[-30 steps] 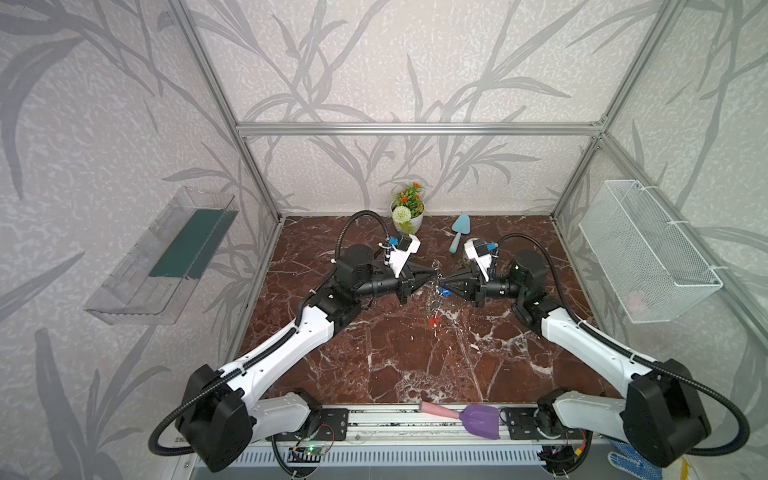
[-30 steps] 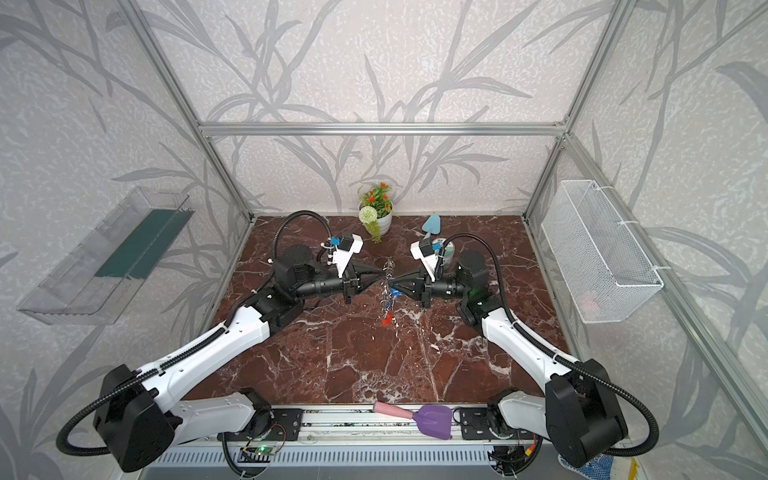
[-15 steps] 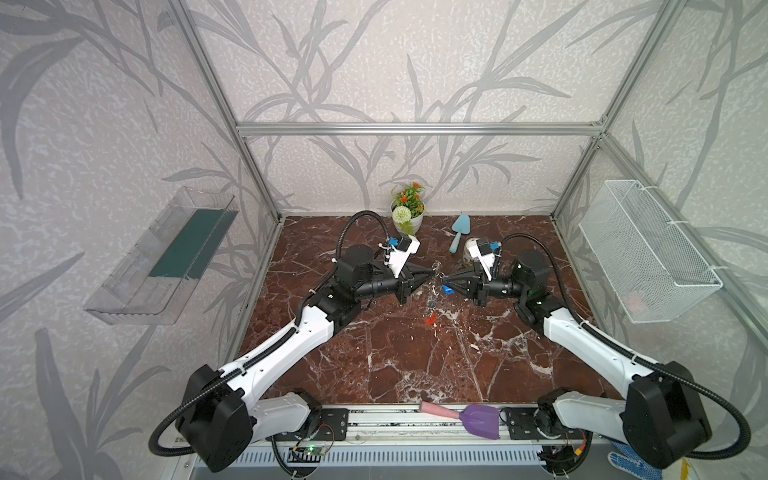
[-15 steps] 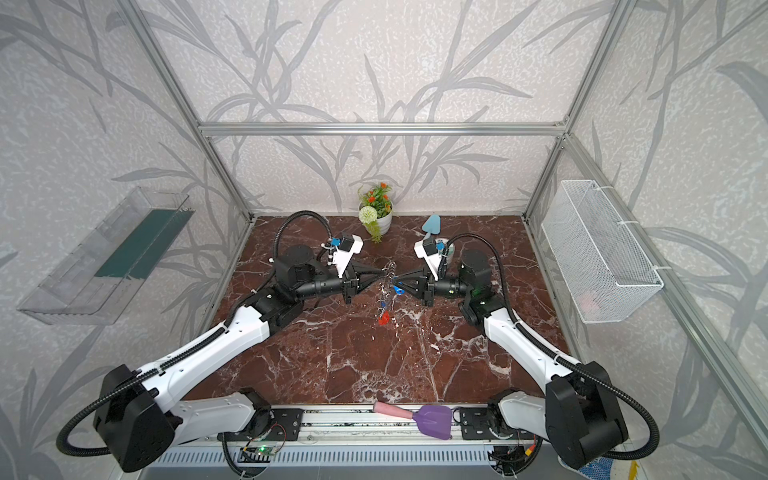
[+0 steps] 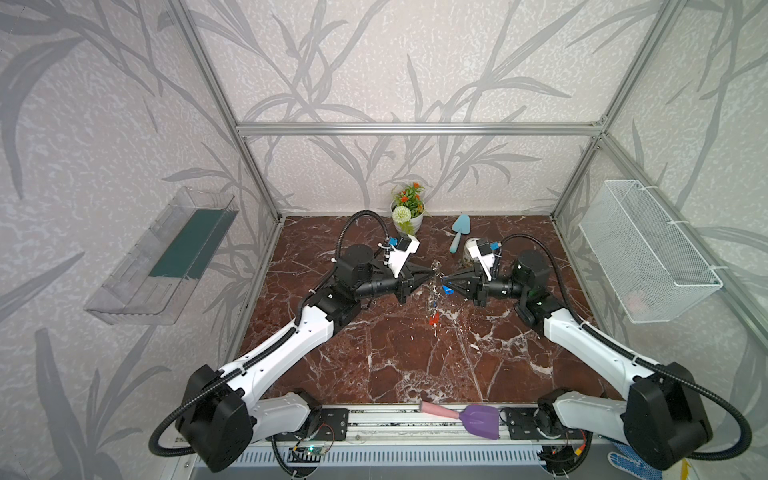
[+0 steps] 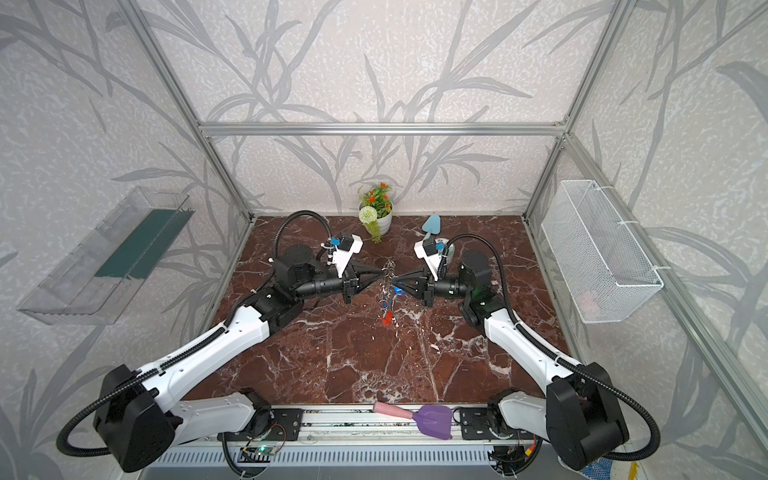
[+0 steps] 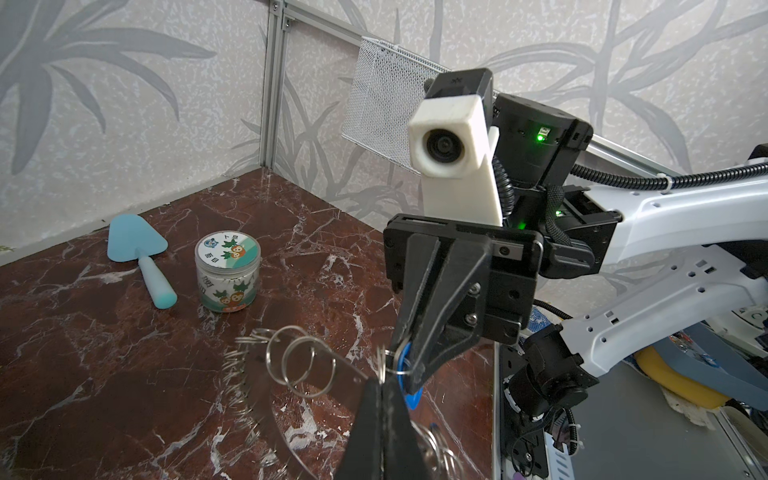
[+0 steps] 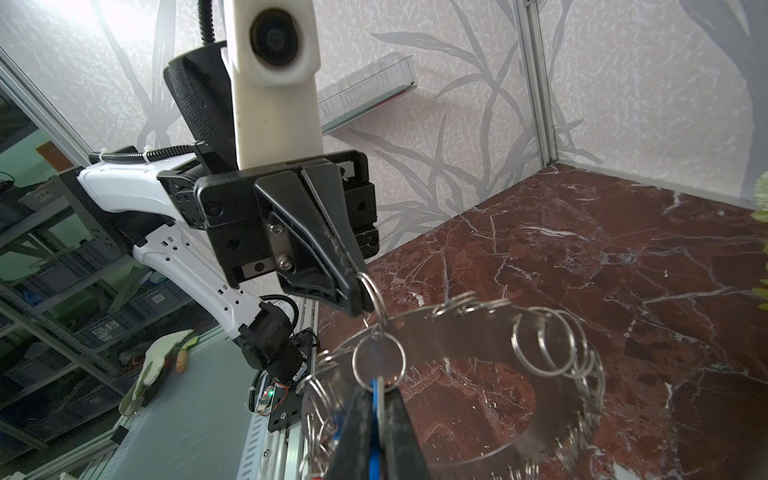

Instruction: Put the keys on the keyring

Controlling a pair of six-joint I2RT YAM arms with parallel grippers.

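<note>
We look into a booth whose walls (image 5: 415, 62) carry pale wallpaper printed with grey leaf sprays, held in an aluminium frame (image 5: 415, 128) under soft, even light. Taking the flower pot (image 5: 408, 210) against the back wall as our mark, we find the red-brown marble floor (image 5: 415, 365), veined in white, spreading out in front of it. Well to the pot's left a clear plastic shelf (image 5: 166, 257) with a dark green liner hangs on the side wall, and well to its right hangs a white wire basket (image 5: 648, 253).
</note>
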